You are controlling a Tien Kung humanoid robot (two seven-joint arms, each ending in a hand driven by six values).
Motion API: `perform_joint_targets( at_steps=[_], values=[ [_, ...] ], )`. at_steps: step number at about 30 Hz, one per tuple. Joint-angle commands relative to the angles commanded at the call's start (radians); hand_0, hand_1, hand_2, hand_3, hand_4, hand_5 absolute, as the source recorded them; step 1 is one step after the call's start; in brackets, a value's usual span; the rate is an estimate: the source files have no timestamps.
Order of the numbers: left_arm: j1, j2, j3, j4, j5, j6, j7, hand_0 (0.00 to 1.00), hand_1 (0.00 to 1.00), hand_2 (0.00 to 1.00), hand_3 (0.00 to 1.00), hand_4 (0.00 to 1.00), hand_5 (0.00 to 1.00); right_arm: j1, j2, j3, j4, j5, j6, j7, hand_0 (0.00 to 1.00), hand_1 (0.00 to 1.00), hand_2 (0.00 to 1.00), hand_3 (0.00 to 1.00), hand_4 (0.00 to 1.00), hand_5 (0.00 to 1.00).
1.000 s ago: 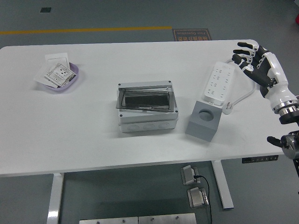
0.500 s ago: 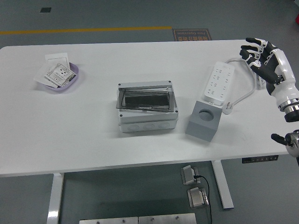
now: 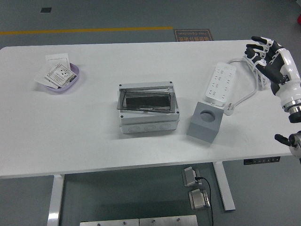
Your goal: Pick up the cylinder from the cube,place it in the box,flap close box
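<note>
You see the white table with the grey box at its middle, its smoky lid down. Just right of it stands the grey cube, its round hole showing no cylinder. Your right hand hovers at the far right, fingers loosely spread, empty

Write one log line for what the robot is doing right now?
right hand: open, empty, at table's far right | cube: hole on top | box: lid down | left hand: unseen
</note>
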Motion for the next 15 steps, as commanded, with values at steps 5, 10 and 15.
perform_joint_targets(
  at_steps=[5, 10, 15],
  values=[
    [0.005, 0.001, -0.013, 0.0, 0.008, 0.001, 0.0, 0.585, 0.629, 0.624, 0.653, 0.728, 0.347, 0.0, -0.002, 0.005, -0.001, 0.001, 0.001, 0.001, 0.734, 0.647, 0.68, 0.723, 0.768, 0.309],
    [0.008, 0.004, -0.009, 0.0, -0.004, 0.003, -0.001, 0.585, 0.629, 0.623, 0.653, 0.728, 0.347, -0.001, -0.003, 0.011, -0.005, 0.002, 0.003, 0.001, 0.74, 0.647, 0.68, 0.719, 0.761, 0.312],
    [0.012, 0.004, -0.002, 0.0, -0.02, 0.005, -0.002, 0.585, 0.629, 0.622, 0.653, 0.727, 0.347, 0.006, -0.006, 0.011, -0.019, 0.005, 0.004, 0.001, 0.743, 0.647, 0.68, 0.717, 0.755, 0.314]
  ],
)
